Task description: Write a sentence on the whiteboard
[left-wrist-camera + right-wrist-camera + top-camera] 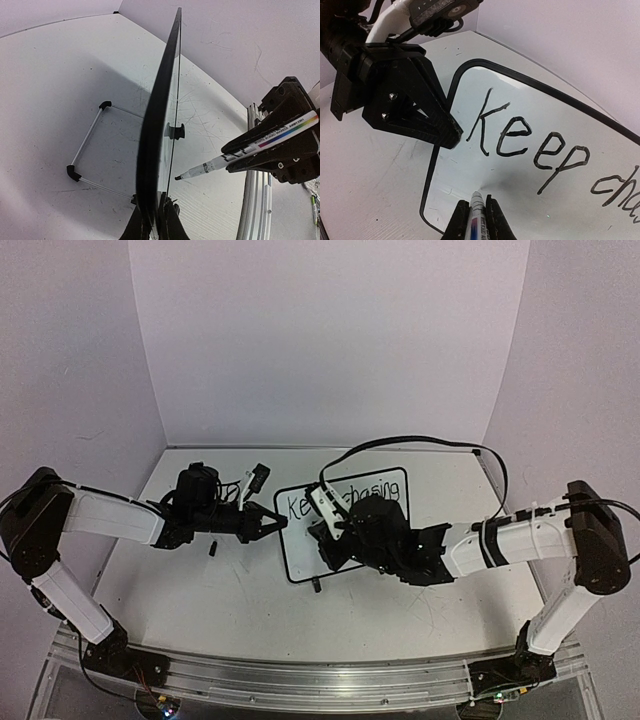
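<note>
At the near edge, a metal rail [320, 675] carries both arm bases on the white bench [230, 600]. The left arm [110, 515] rises, bends at the elbow and reaches in toward the middle. Its jaws are closed on the left rim of the whiteboard [300, 550], which sits at the centre of the bench. The right arm [510, 540] mirrors it from the other side, its wrist hanging over the board and hiding much of the board's face from above. Its jaws are clamped on a marker [476, 210], with the bare tip pointing at the board's lower left area. Whether the tip touches cannot be told. The sentence [530, 145] runs across the top of the board in black handwriting. "Keep cha" shows from the right wrist and "chasing" from overhead; the rest is covered. A thin white rod frame [90, 150] with black corners lies on the bench beside the board, on the side away from the marker. White walls [330, 340] close in behind.
</note>
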